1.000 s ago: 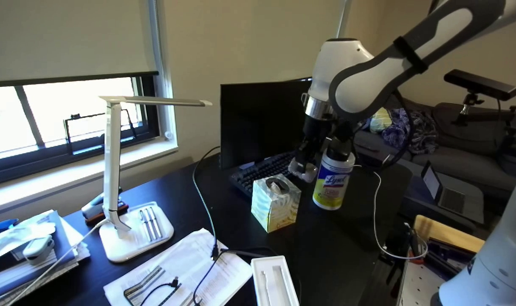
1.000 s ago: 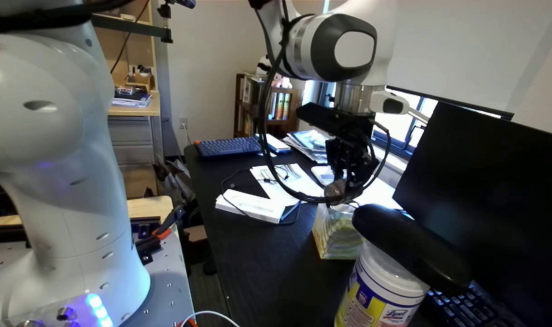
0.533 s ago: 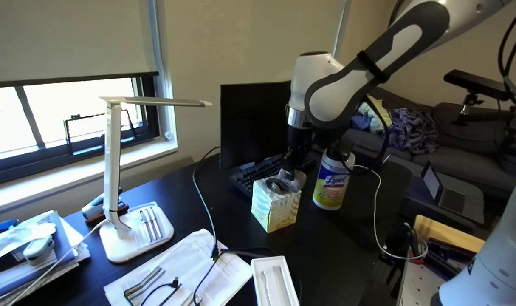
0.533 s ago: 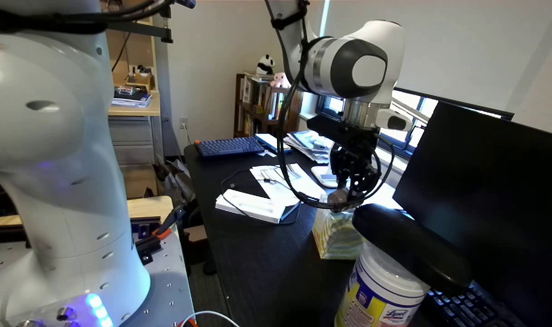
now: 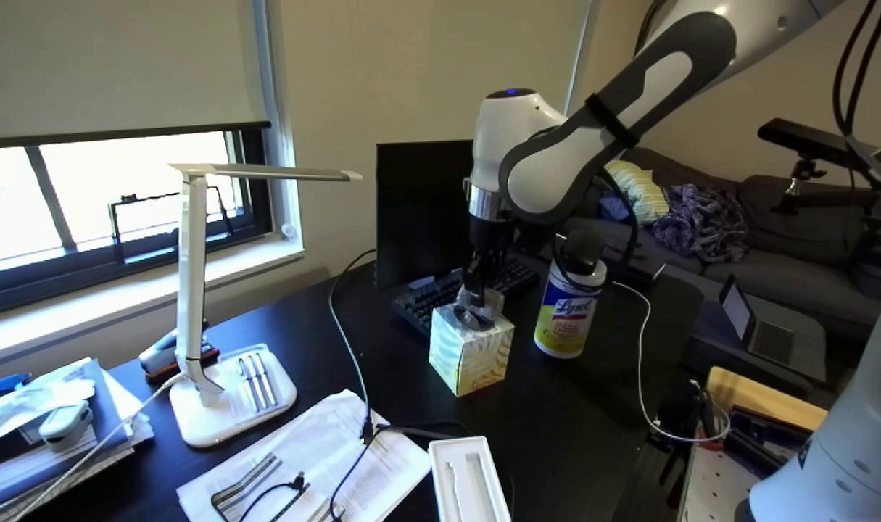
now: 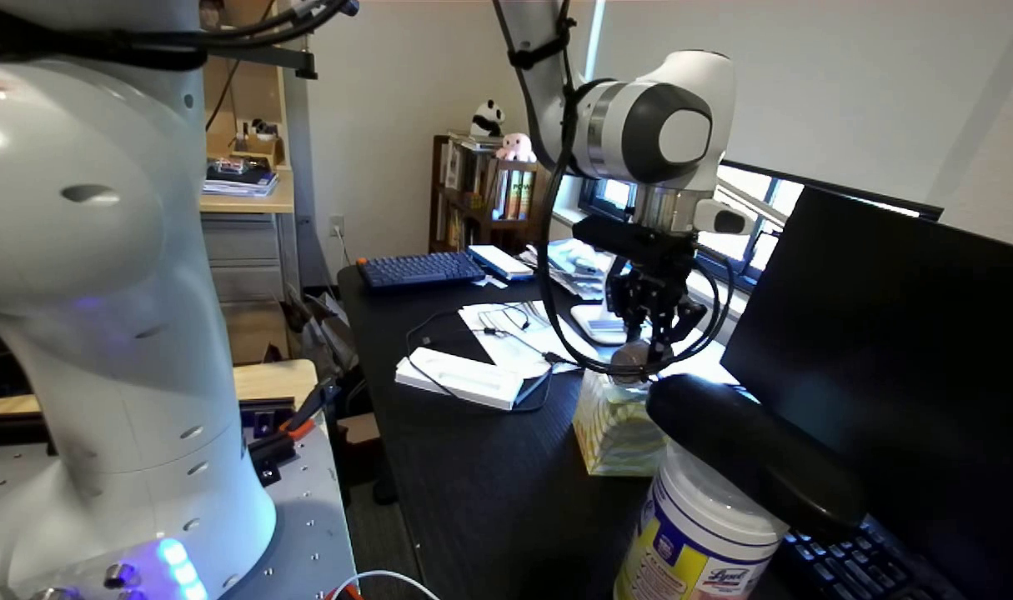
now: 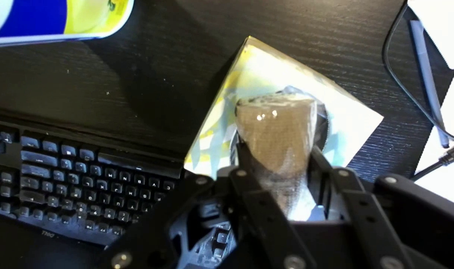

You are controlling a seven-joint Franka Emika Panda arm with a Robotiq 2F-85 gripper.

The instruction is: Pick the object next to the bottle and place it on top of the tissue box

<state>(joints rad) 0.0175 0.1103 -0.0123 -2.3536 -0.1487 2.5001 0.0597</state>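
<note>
While the worktop (image 5: pixel 571 435) is backed by a dark monitor (image 5: pixel 425 217), a keyboard (image 7: pixel 96 179) is shown lower left in the wrist view. At lower right in an exterior view, the tissue box (image 6: pixel 614 429) is partly hidden by a black item (image 6: pixel 756 458) topping the bottle (image 6: pixel 689 542). Over the box, the hand (image 7: pixel 280 151) is pointed downward, with a glossy brown object (image 7: pixel 275 129) gripped.

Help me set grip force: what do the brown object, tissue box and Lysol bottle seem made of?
Brown object: glossy, probably plastic-wrapped, given sharp highlights; contents unclear. Tissue box: smooth, likely cardboard, given crisp edges. Lysol bottle: smooth, apparently plastic, given its rounded base.
</note>
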